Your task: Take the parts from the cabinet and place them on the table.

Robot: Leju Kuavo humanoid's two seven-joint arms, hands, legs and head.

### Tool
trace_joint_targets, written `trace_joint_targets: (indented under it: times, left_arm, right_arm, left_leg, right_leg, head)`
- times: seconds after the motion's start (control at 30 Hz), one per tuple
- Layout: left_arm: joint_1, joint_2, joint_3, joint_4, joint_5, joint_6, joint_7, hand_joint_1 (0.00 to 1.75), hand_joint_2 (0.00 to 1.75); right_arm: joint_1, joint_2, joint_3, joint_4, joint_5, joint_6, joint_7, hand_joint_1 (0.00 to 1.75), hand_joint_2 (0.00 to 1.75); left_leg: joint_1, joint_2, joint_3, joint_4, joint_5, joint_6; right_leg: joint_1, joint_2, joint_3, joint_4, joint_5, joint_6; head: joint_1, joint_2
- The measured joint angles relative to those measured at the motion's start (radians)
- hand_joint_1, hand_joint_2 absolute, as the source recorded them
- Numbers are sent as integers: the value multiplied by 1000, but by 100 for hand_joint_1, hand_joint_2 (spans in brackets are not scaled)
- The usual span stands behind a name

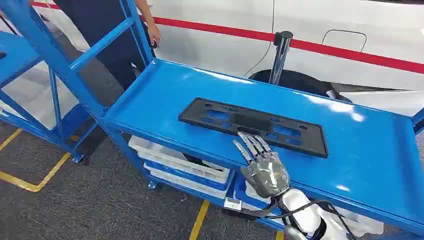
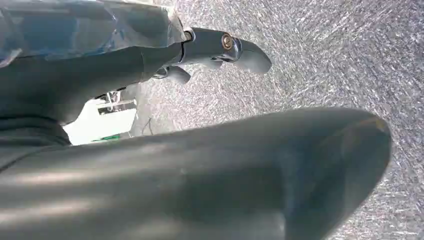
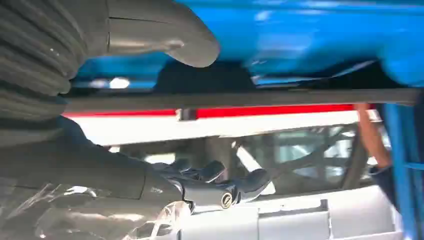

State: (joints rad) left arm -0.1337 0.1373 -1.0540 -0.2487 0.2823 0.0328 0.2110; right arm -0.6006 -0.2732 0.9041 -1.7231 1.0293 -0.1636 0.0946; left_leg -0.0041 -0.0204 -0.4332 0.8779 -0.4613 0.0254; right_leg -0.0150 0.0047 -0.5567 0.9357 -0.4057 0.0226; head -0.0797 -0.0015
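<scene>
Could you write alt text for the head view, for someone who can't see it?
A silver robot right hand, fingers extended, hovers at the near edge of a flat black rectangular plastic frame lying on a glossy blue metal shelf; a person and white car stand behind.

No readable text, label, brand, number or sign on anything in view.

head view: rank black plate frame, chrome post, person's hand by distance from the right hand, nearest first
1. black plate frame, on the blue shelf, right at the right hand's fingertips.
2. chrome post, behind the shelf's far edge, by the white car.
3. person's hand, far left beside the blue upright.
</scene>
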Motion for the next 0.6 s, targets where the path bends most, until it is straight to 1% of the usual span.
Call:
trace_joint_targets:
  times: [0.03, 0.13, 0.3, 0.43, 0.6]
  left_arm:
    - [0, 0, 0, 0, 0, 0, 0, 0, 0]
    - [0, 0, 0, 0, 1, -1, 2, 0, 0]
    - [0, 0, 0, 0, 1, -1, 2, 0, 0]
    - [0, 0, 0, 0, 1, -2, 3, 0, 0]
    - [-1, 0, 0, 0, 1, -3, 5, 0, 0]
  right_arm:
    - [6, 7, 3, 0, -24, -5, -10, 0, 175]
    - [24, 29, 13, 3, -155, -21, -48, 0, 175]
    - [39, 57, 23, 13, -277, -19, -82, 0, 175]
    - [44, 76, 32, 21, -297, -18, -90, 0, 175]
    - [44, 90, 40, 27, -276, -20, -90, 0, 175]
  left_leg:
    - [0, 0, 0, 0, 0, 0]
    - [0, 0, 0, 0, 0, 0]
    - [0, 0, 0, 0, 0, 0]
    - [0, 0, 0, 0, 0, 0]
    - [0, 0, 0, 0, 0, 0]
  right_leg:
    - [0, 0, 0, 0, 0, 0]
    - [0, 0, 0, 0, 0, 0]
    - [0, 0, 0, 0, 0, 0]
    - [0, 0, 0, 0, 0, 0]
    - [0, 0, 0, 0, 0, 0]
  head:
    - [0, 0]
    - [0, 0]
    - [0, 0]
    - [0, 0]
    - [0, 0]
